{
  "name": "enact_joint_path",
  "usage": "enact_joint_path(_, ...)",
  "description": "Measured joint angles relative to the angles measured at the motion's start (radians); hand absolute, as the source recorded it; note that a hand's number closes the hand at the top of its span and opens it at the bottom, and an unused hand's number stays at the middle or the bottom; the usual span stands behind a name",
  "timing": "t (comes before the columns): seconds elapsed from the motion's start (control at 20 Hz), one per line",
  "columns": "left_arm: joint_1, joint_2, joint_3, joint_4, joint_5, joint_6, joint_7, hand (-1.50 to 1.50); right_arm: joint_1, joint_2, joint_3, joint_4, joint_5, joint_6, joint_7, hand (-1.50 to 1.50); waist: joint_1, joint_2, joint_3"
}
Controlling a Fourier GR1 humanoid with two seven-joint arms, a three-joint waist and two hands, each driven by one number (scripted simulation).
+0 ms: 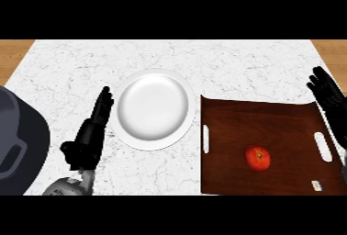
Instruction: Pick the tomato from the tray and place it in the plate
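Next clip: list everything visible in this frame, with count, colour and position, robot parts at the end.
tomato: one, red, on the tray, near its centre
tray: one, dark brown wood with white slot handles, right part of the counter
plate: one, white, nothing on it, left of the tray
counter: one, white marble, wooden strips at the far corners
left hand: one, black, open, fingers up, just left of the plate
right hand: one, black, open, fingers up, at the tray's right edge

A red tomato [258, 158] sits alone on the brown tray [271, 124], open to reach from every side. A bare strip of marble surface [224, 64] separates the tray from the white plate [153, 109], whose left rim is flanked by the left robot hand [92, 133].
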Motion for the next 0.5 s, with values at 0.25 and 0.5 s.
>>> enact_joint_path(0.25, -0.047, 0.064, 0.053, 0.028, -0.01, -0.041, 0.019, 0.0, -0.072, 0.164, 0.036, -0.075, 0.045, -0.209, 0.1, -1.5, 0.006, 0.021, 0.007)
enact_joint_path(0.5, -0.068, 0.107, 0.062, 0.056, -0.012, -0.08, 0.041, 0.0, -0.085, 0.067, 0.187, -0.044, 0.339, -0.271, 0.153, -1.5, 0.025, 0.034, -0.006)
